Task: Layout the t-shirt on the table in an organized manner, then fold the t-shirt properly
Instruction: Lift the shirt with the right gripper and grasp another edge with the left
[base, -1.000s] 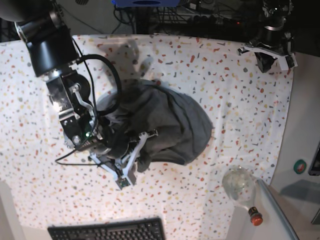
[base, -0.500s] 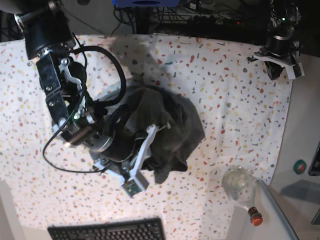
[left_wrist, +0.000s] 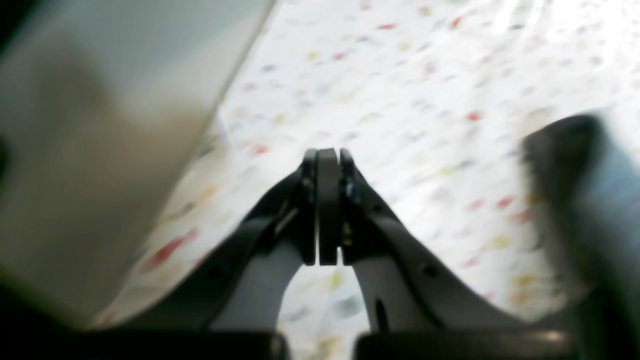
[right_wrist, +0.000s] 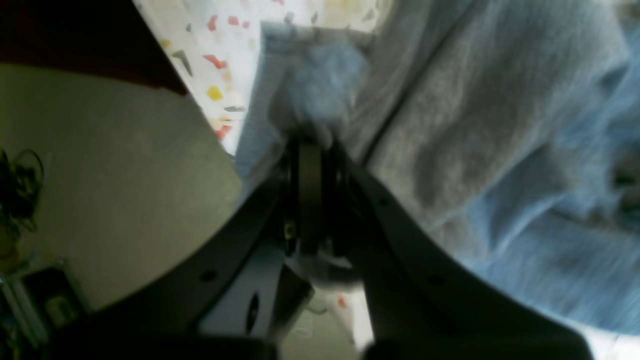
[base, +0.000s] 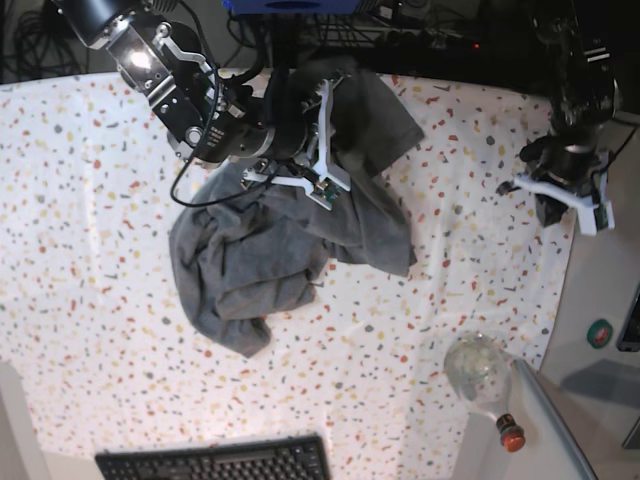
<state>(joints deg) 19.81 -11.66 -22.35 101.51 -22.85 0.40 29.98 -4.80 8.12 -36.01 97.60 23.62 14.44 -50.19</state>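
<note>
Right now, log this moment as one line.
right gripper: jaws shut on t-shirt, lifted, bunched | left gripper: jaws shut, empty | table: shirt trailing

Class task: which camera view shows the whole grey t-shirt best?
The base view: the t-shirt is seen entire, crumpled, one part lifted by the right gripper. The right wrist view shows only close, blurred folds. The left wrist view may catch a dark blur at its right edge.

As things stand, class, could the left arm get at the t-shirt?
Probably yes: only bare table lies between the left fingers and the t-shirt, though those fingers are shut and sit well off to its side.
</note>
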